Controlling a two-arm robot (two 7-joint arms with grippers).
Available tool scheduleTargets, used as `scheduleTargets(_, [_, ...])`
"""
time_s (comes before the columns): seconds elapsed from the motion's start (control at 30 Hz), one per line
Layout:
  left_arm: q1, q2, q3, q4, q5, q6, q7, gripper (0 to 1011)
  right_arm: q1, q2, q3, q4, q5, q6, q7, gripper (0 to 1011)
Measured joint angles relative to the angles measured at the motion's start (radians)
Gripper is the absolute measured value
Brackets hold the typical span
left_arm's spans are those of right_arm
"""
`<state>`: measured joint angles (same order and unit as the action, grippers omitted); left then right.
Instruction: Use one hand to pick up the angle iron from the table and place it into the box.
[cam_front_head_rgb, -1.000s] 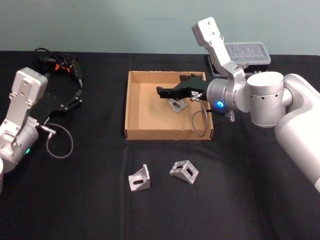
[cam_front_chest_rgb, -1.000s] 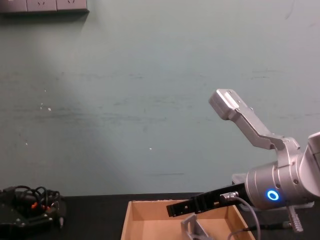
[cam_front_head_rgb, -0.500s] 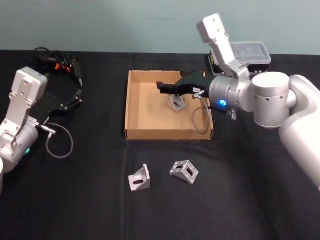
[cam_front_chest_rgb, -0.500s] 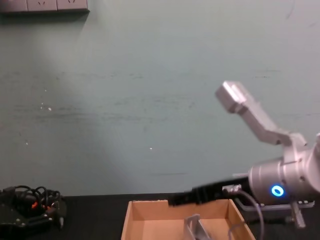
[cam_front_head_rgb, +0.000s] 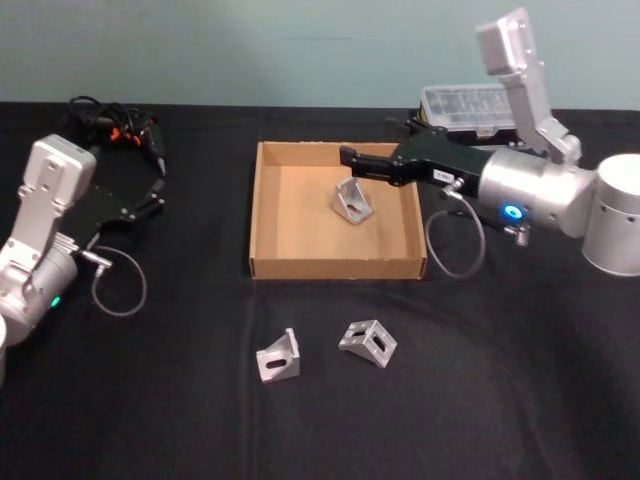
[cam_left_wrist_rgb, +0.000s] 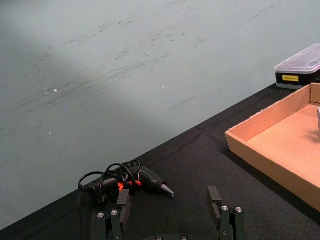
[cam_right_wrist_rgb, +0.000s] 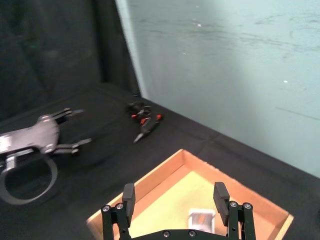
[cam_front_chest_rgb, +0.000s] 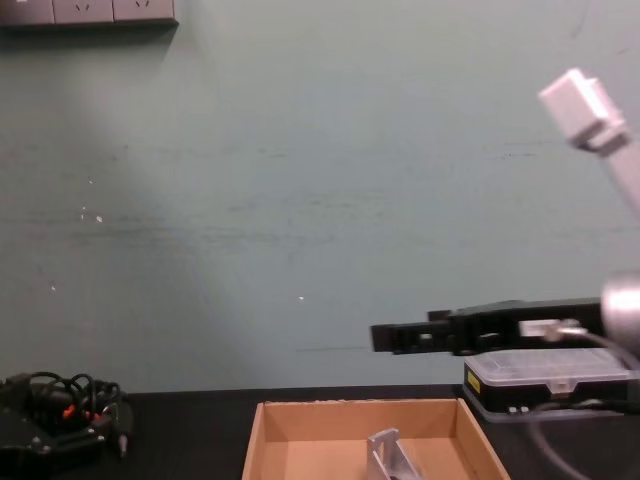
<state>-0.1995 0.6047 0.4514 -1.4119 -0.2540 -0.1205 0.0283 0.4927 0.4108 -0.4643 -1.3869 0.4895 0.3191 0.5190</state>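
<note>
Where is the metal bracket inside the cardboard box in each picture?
Head: angle iron at upper centre, in the box.
Chest: bottom edge, right of centre.
Left wrist: apparently the grey sliver where the box floor leaves the picture.
Right wrist: on the box floor, framed by the right gripper.
Landmark: the box.

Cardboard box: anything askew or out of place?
Nothing stands out. One silver metal angle iron rests on the shallow tan cardboard box's floor; the open black right gripper hovers above the box, empty. The left gripper is parked at the left.
</note>
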Motion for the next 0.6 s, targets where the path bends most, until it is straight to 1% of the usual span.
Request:
scheduleTargets(0.03, [0.0,0.0,0.0,0.0,0.0,0.0,0.0,1000,-0.01,0.013,0.003,-0.015,0.008,0.002,0.009,1000])
scheduleTargets(0.07, [0.0,0.0,0.0,0.0,0.0,0.0,0.0,1000,-0.032,0.043,0.009,-0.051,0.023,0.006,0.028,1000])
scheduleTargets(0.13, [0.0,0.0,0.0,0.0,0.0,0.0,0.0,1000,-0.059,0.08,0.012,-0.089,0.032,0.007,0.048,1000])
scheduleTargets(0.17, [0.0,0.0,0.0,0.0,0.0,0.0,0.0,1000,-0.085,0.115,0.014,-0.123,0.038,0.005,0.066,1000])
scheduleTargets(0.23, [0.0,0.0,0.0,0.0,0.0,0.0,0.0,1000,-0.112,0.152,0.014,-0.155,0.042,-0.001,0.085,1000])
scheduleTargets(0.27, [0.0,0.0,0.0,0.0,0.0,0.0,0.0,1000,-0.14,0.189,0.014,-0.187,0.044,-0.009,0.103,1000])
scheduleTargets(0.37, [0.0,0.0,0.0,0.0,0.0,0.0,0.0,1000,-0.179,0.24,0.008,-0.225,0.045,-0.021,0.127,1000])
scheduleTargets(0.4, [0.0,0.0,0.0,0.0,0.0,0.0,0.0,1000,-0.197,0.264,0.004,-0.242,0.045,-0.027,0.137,1000])
scheduleTargets(0.47, [0.0,0.0,0.0,0.0,0.0,0.0,0.0,1000,-0.222,0.296,-0.004,-0.262,0.044,-0.034,0.145,1000])
scheduleTargets(0.6, [0.0,0.0,0.0,0.0,0.0,0.0,0.0,1000,-0.244,0.323,-0.017,-0.279,0.04,-0.036,0.146,1000])
